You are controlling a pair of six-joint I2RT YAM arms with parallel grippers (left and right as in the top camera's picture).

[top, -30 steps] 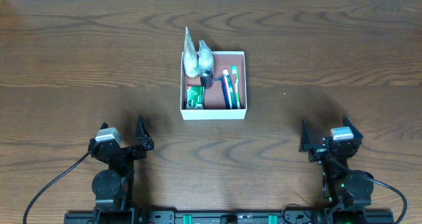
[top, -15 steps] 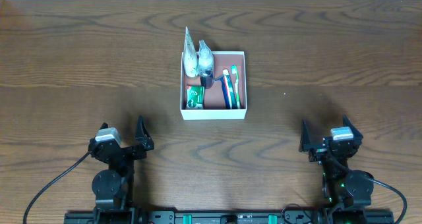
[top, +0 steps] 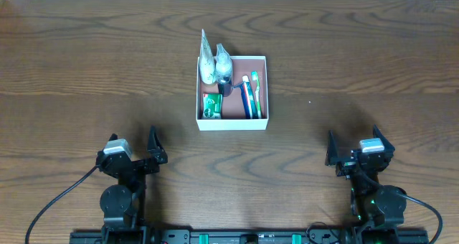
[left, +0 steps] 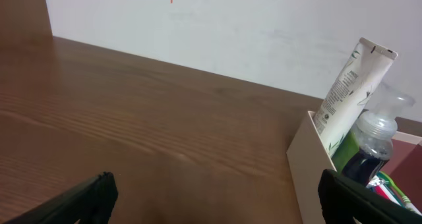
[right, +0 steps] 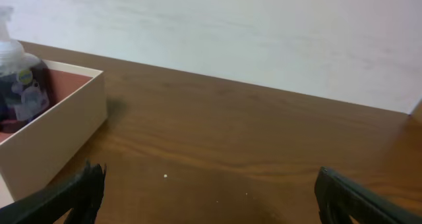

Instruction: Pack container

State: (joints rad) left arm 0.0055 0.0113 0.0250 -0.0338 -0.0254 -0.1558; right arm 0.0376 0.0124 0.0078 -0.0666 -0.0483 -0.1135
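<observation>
The container (top: pixel 231 123) is a square shallow box with white walls and a reddish-brown inside, at the table's middle back. In it stand a white tube (top: pixel 206 57) and a clear pump bottle (top: pixel 224 63), with a green packet (top: pixel 211 106) and a toothbrush and a toothpaste tube lying flat. The left wrist view shows its wall (left: pixel 310 165), the tube (left: pixel 347 85) and the bottle (left: pixel 374 135); the right wrist view shows its wall (right: pixel 49 141). My left gripper (top: pixel 133 149) and right gripper (top: pixel 353 145) are open and empty near the front edge, well apart from the box.
Dark wood table (top: pixel 344 64). A white wall (right: pixel 264 33) rises behind the table's far edge. Black cables trail from both arm bases at the front.
</observation>
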